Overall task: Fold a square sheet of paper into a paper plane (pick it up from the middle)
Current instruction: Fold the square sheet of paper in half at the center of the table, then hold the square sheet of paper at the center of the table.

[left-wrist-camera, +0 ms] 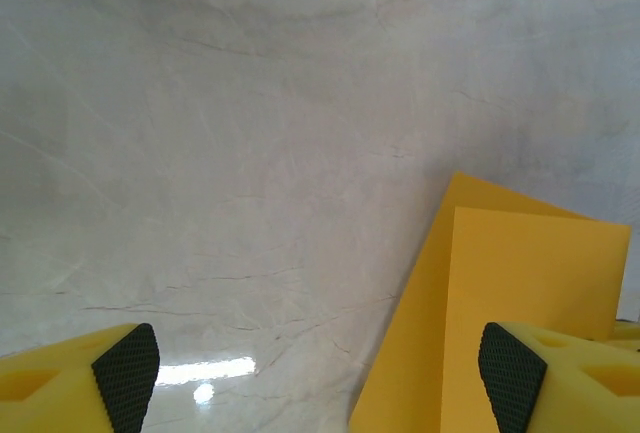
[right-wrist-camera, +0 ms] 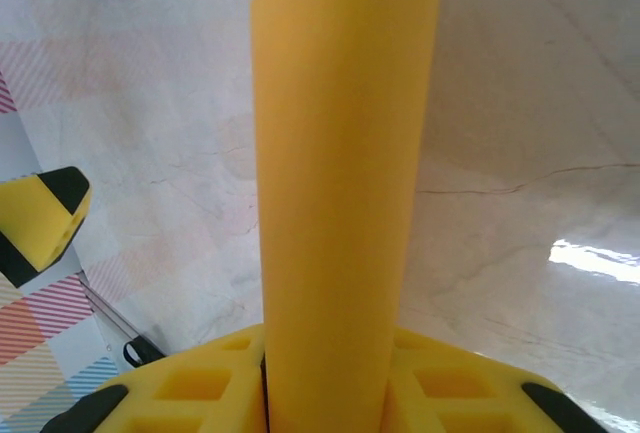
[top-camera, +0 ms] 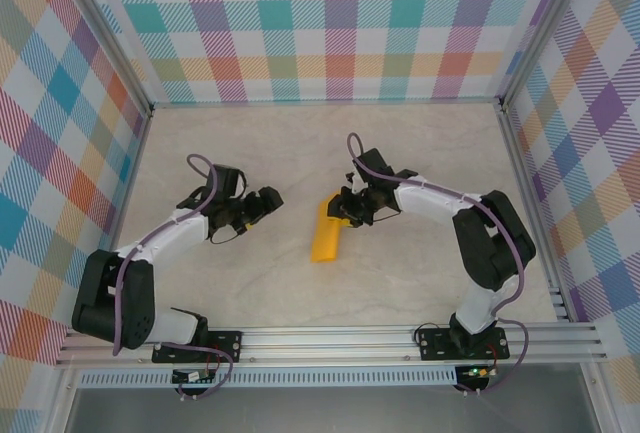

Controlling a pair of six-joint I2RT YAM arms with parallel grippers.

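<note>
The square sheet of paper is orange-yellow and doubled over into a long narrow shape in the middle of the table. My right gripper is shut on its far end. In the right wrist view the sheet rises from between the closed yellow jaws of my right gripper as a rounded, bent-over band. My left gripper stands open a little to the left of the paper, not touching it. From the left wrist, two layers of the sheet lie ahead of its right pad. Bare table shows between the fingers of my left gripper.
The marble-patterned table top is walled by checked panels at the back and both sides. A metal rail with the arm bases runs along the near edge. One yellow finger of my left gripper shows in the right wrist view.
</note>
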